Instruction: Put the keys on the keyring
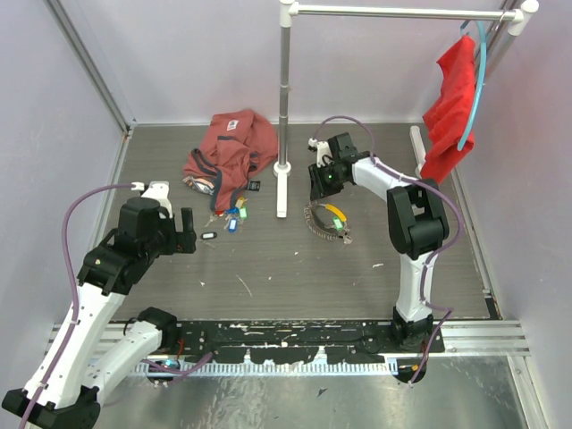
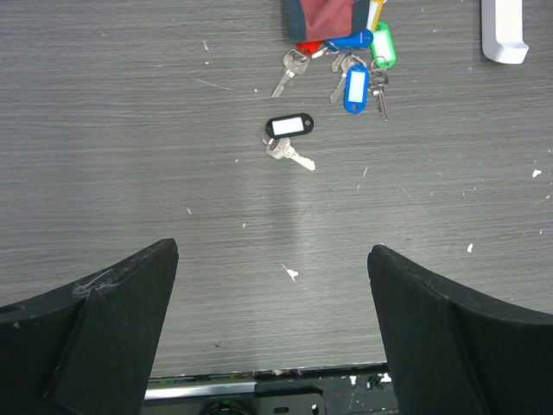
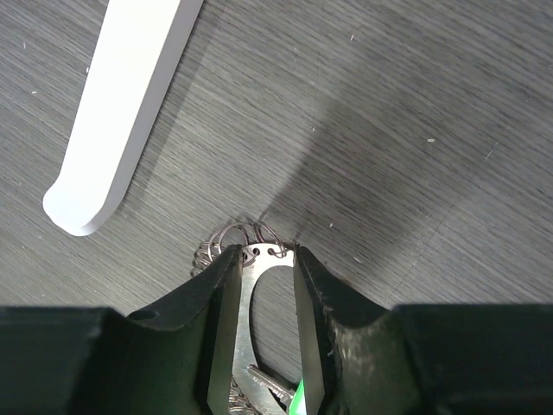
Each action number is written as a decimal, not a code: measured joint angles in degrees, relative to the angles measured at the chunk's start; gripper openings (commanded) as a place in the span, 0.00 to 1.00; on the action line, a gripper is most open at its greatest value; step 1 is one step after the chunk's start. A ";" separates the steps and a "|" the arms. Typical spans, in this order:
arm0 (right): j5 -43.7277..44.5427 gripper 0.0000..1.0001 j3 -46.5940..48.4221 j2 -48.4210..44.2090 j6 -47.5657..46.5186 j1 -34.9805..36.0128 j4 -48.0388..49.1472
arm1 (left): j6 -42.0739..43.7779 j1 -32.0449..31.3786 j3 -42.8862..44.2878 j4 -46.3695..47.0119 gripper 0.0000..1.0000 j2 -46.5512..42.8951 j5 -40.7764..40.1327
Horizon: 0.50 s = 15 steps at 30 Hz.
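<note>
The keyring (image 3: 261, 254) lies between the narrowly set fingers of the right gripper (image 3: 266, 261), its flat metal plate not yet pinched, with wire loops just past the tips. The keys (image 2: 359, 69) are clustered well ahead of the left gripper (image 2: 272, 252), which is spread wide; a black-tagged key (image 2: 289, 138) lies nearer. A white stand foot (image 3: 112, 112) is seen ahead-left of the right gripper.

Lab enclosure: white panel walls (image 1: 179, 54), aluminium rail (image 1: 483, 332).

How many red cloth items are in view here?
2. The crumpled red cloth lies on the table, left of the white post; the hanging red cloth is at the right end of the rail.
</note>
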 measured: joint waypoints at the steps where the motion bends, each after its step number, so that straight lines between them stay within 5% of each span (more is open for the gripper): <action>1: 0.00 0.36 0.04 0.13 -0.07 0.00 -0.04 | 0.00 0.00 0.00 0.00 0.99 0.00 0.04; 15: -1.53 0.24 0.55 2.95 -0.68 0.00 -1.29 | 0.15 0.00 0.00 0.42 0.99 0.17 0.09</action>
